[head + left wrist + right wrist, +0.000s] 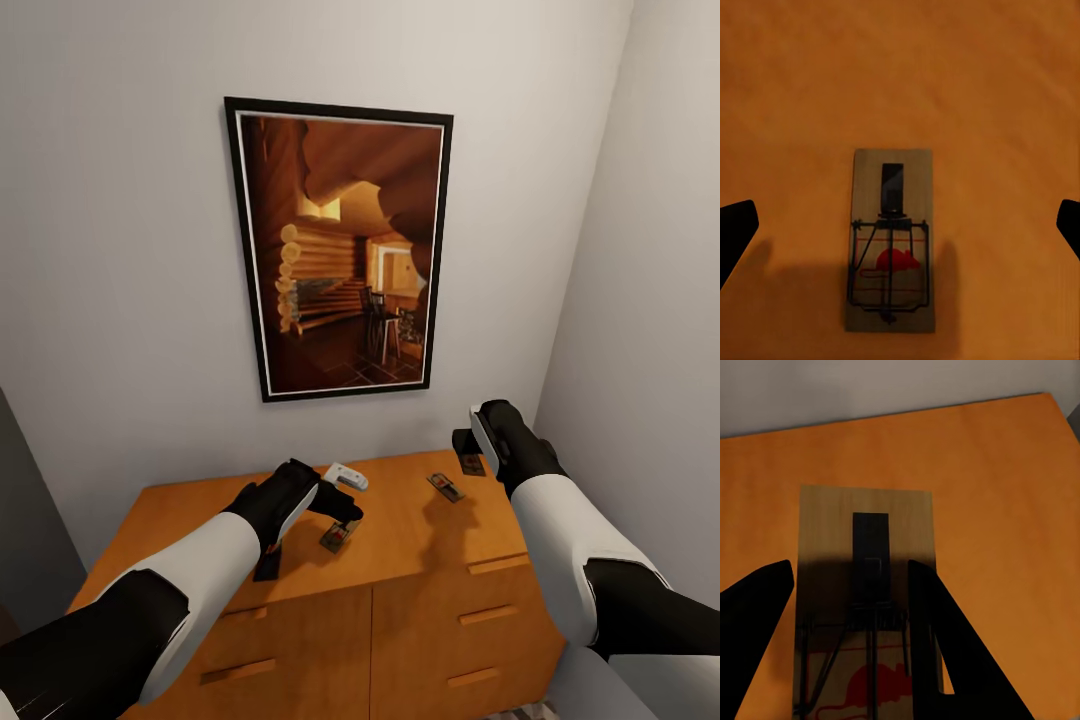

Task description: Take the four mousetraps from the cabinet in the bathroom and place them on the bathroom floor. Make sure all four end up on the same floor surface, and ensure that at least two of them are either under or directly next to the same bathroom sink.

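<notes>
Mousetraps on cabinet (420, 540) top, head view: 3 — first mousetrap (338, 536) under the left gripper (345, 510), second mousetrap (446, 487) mid-top, third mousetrap (472, 464) at the right gripper (465, 440).
White object (346, 476): 1.
Framed picture (340, 250) on wall: 1.
Drawer handles visible: 5.
Arms: 2; grippers: 2.

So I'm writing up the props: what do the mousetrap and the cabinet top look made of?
The mousetrap looks like a pale, matte wooden board carrying dark wire, probably metal, with a red mouse print. The cabinet top seems smooth orange-brown wood or veneer; faint grain shows.
</notes>
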Robot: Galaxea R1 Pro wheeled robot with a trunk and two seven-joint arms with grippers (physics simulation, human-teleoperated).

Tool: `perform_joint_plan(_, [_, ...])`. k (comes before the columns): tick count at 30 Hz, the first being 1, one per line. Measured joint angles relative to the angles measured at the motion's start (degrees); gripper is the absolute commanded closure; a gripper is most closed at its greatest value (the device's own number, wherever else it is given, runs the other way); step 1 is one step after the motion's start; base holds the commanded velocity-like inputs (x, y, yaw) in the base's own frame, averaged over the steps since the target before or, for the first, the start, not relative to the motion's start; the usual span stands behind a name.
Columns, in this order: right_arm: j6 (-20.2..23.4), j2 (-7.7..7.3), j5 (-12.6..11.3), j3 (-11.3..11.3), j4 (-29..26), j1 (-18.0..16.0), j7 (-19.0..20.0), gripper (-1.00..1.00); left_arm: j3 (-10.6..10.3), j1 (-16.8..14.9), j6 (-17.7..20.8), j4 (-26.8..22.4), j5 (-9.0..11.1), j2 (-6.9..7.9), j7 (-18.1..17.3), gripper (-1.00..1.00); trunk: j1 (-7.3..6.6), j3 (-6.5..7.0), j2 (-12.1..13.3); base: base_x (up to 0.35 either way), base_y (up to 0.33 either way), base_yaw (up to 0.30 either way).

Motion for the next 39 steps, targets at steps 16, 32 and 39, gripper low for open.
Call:
perform_joint_plan(16, [-0.1, 0.0, 0.0, 0.0, 0.1, 0.0, 0.0, 1.0, 0.0, 0.0, 0.0, 0.1, -0.1, 0.0, 0.0, -1.0, 3.52, -2.88, -6.4, 0.0, 0.0, 0.0])
perform_joint_plan(32, [-0.1, 0.0, 0.0, 0.0, 0.1, 0.0, 0.0, 1.0, 0.1, 0.0, 0.2, 0.1, -0.1, 0.0, 0.1, -1.0, 5.28, -4.33, -9.7, 0.0, 0.0, 0.0])
perform_joint_plan(39, [-0.1, 0.0, 0.0, 0.0, 0.1, 0.0, 0.0, 1.0, 0.0, 0.0, 0.2, 0.1, -0.1, 0.0, 0.1, -1.0, 6.16, -5.04, -11.3, 0.0, 0.0, 0.0])
